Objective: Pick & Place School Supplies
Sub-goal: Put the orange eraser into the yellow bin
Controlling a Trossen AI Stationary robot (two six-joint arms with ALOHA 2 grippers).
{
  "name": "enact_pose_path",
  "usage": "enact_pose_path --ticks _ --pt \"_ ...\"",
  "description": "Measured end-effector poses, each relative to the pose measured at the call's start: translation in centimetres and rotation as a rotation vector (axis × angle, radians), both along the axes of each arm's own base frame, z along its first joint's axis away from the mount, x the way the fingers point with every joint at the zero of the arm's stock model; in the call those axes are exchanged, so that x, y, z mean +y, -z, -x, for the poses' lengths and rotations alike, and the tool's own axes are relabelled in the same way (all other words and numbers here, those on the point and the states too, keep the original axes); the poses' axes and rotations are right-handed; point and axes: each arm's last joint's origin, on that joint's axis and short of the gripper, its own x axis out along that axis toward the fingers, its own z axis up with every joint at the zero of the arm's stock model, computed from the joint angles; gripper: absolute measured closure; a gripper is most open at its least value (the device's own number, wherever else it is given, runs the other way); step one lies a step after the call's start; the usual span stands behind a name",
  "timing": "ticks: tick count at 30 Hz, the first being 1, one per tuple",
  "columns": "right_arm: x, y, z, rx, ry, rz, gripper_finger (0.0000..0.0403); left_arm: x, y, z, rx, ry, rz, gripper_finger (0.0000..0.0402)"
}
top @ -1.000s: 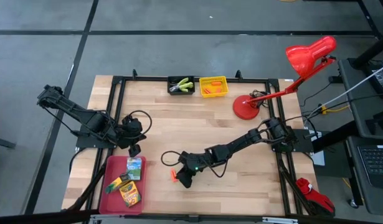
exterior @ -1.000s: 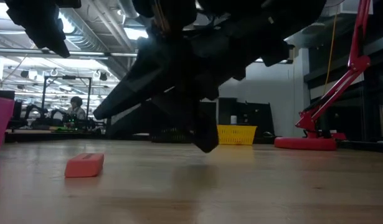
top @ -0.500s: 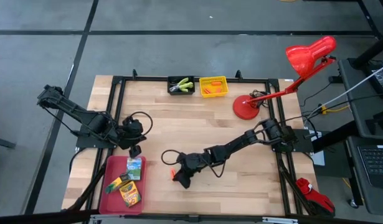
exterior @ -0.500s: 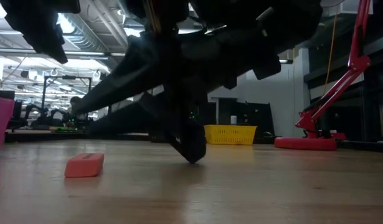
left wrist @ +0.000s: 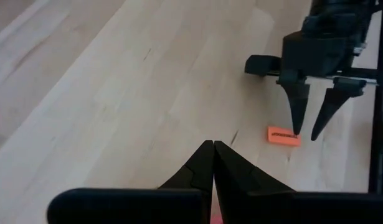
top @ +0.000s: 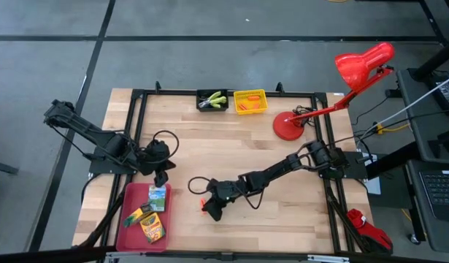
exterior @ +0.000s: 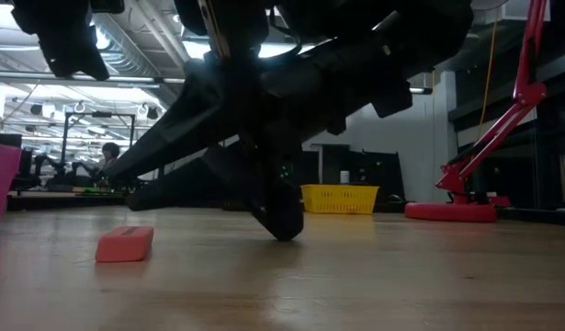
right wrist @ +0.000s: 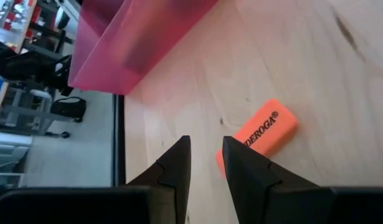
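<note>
Right gripper (top: pixel 208 212) lowered beside orange eraser (top: pixel 203 204); red tray (top: pixel 126 219) near.

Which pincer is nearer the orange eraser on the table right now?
The right. The right pincer is down at the orange eraser, one finger beside its end, not gripping it. The left pincer sits shut farther off, over the far edge of the red tray.
</note>
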Motion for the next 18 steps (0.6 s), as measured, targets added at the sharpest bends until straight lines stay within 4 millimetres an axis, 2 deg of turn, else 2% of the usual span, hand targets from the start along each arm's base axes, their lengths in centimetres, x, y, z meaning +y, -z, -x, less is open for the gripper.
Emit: enact_pose_path --ticks 5,11,18 --pt "0.7 0.3 0.4 0.018 0.048 0.060 0.0305 -0.3 0.3 -0.6 -0.003 -0.023 0.024 0.0396" --pt "1.6 0.6 1.3 0.096 0.053 0.103 0.0315 -1.8 0.8 -3.2 -0.063 0.035 0.117 0.0396" --pt "3.3 0.6 3.0 0.186 0.053 0.170 0.0329 -4.8 4.8 -6.7 0.076 0.189 0.209 0.0396"
